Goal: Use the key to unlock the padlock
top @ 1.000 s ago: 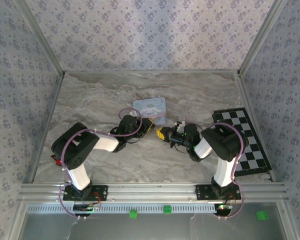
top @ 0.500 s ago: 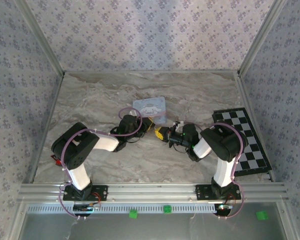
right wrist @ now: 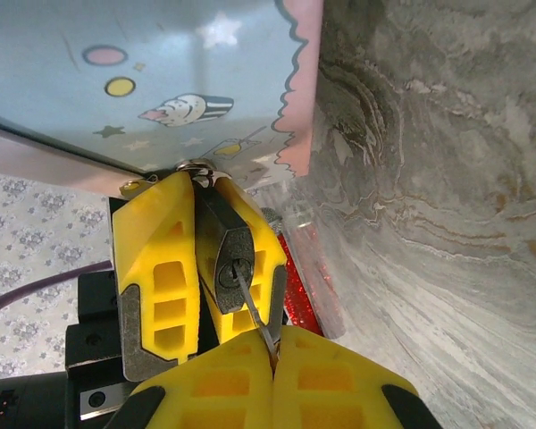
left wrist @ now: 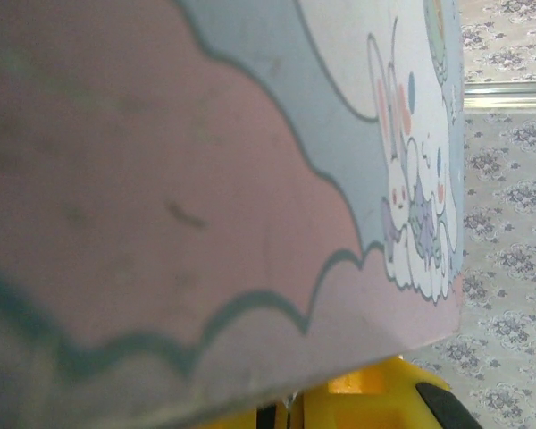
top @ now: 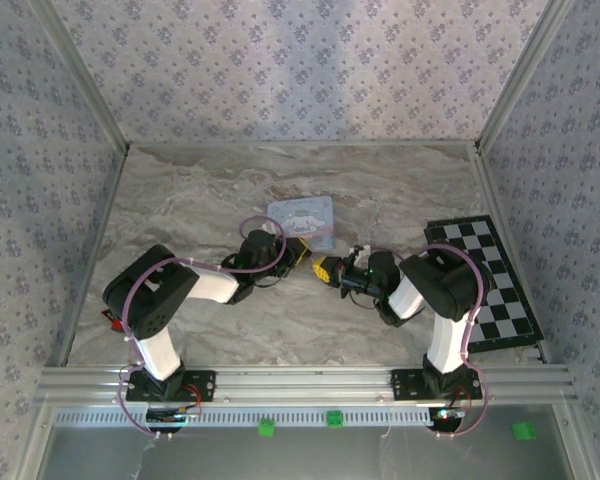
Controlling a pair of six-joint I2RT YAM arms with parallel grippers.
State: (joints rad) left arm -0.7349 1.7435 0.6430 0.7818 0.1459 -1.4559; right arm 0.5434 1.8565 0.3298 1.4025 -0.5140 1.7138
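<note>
Left hand point(top: 300, 251) pinches the small black padlock point(right wrist: 221, 253) between its yellow fingers, just beside the cartoon tin point(right wrist: 143, 71) on the counter point(top: 200, 200). Right hand point(right wrist: 272, 347) pinches the key point(right wrist: 253, 310), its tip in the keyhole.

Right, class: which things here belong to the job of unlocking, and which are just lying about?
Job in hand:
- padlock, clamped in the left pincer
- key, held by the right pincer, tip at the keyhole
- cartoon tin, with the padlock on its clasp

Lying about:
- chequered mat
</note>
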